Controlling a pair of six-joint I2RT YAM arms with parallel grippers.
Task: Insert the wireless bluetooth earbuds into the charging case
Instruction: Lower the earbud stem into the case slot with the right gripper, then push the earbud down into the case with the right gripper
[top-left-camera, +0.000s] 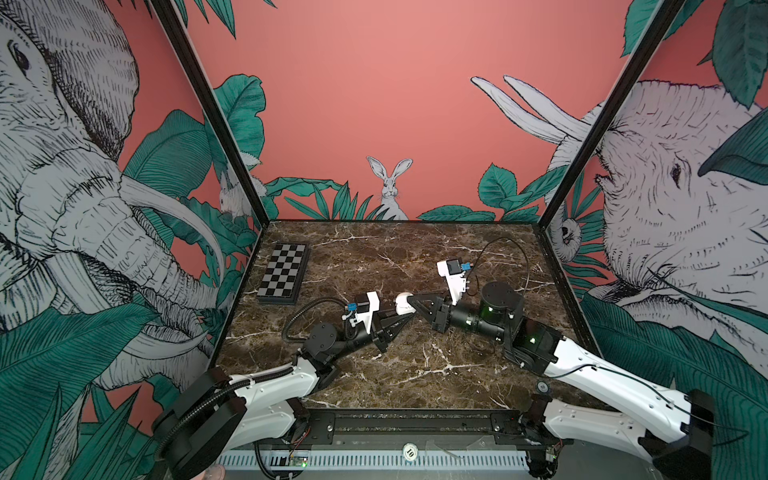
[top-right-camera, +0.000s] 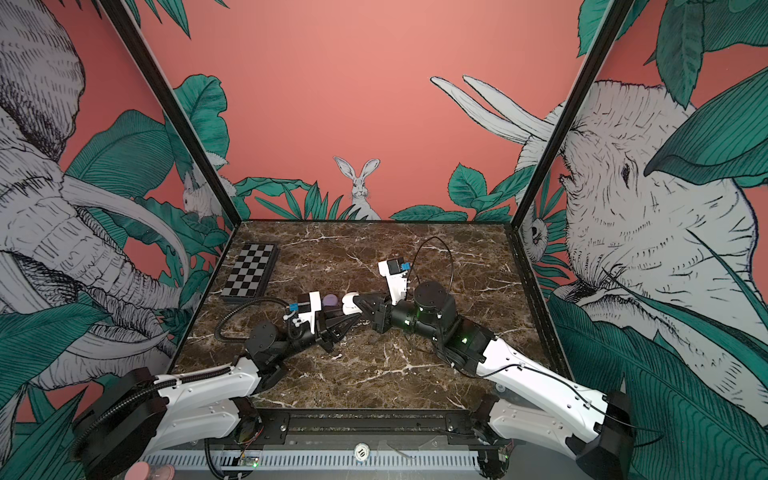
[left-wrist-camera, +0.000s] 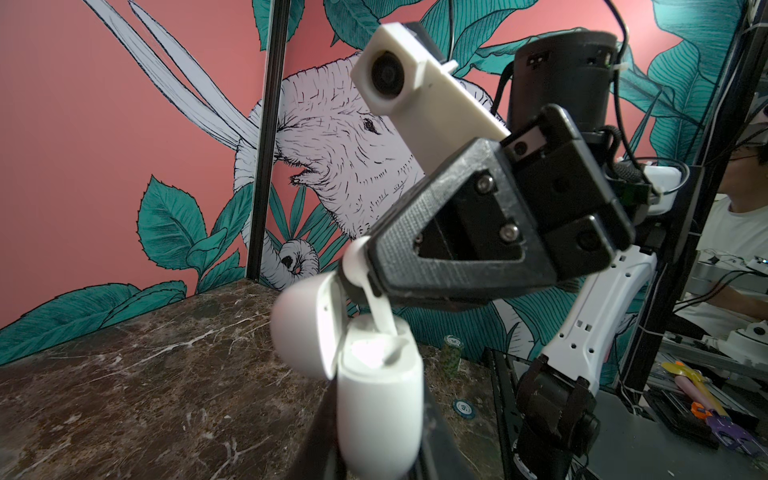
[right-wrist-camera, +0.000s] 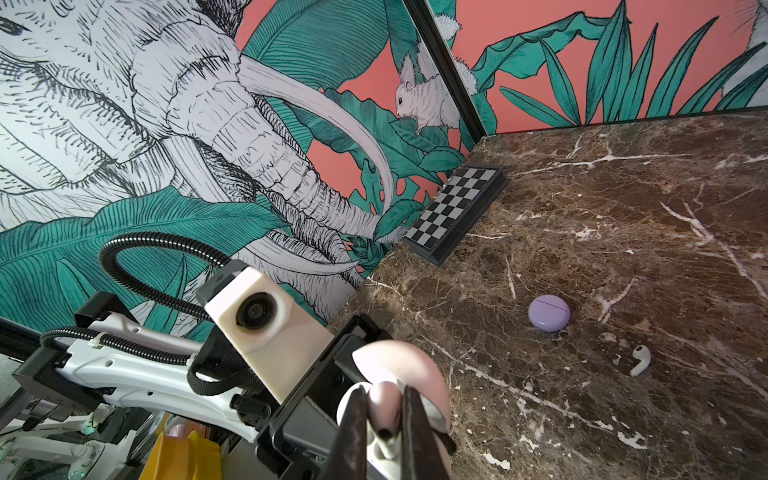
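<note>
So the left hand (top-left-camera: 405, 318) clamps the open white case (left-wrist-camera: 378, 399), and the right hand (left-wrist-camera: 373, 269) pinches a white earbud (left-wrist-camera: 380, 309). It looks tiny, light and slick, so it's probably best held by the head, stem free.

Table (right-wrist-camera: 623, 199): polished brown marble look, white-veined. White case (left-wrist-camera: 378, 407), held earbud (left-wrist-camera: 380, 309) and loose earbud (right-wrist-camera: 640, 360): smooth, glossy plastic. Lilac case (right-wrist-camera: 549, 312): smooth, perhaps satin plastic. Right gripper (left-wrist-camera: 372, 270) fingers (left-wrist-camera: 415, 216): black, rough, grainy plastic. Camera housing (left-wrist-camera: 419, 95): matt off-white plastic. Chessboard (top-left-camera: 282, 272): matt.

The lilac case (top-right-camera: 330, 300) is half hidden behind the left wrist camera (top-right-camera: 311, 309).
</note>
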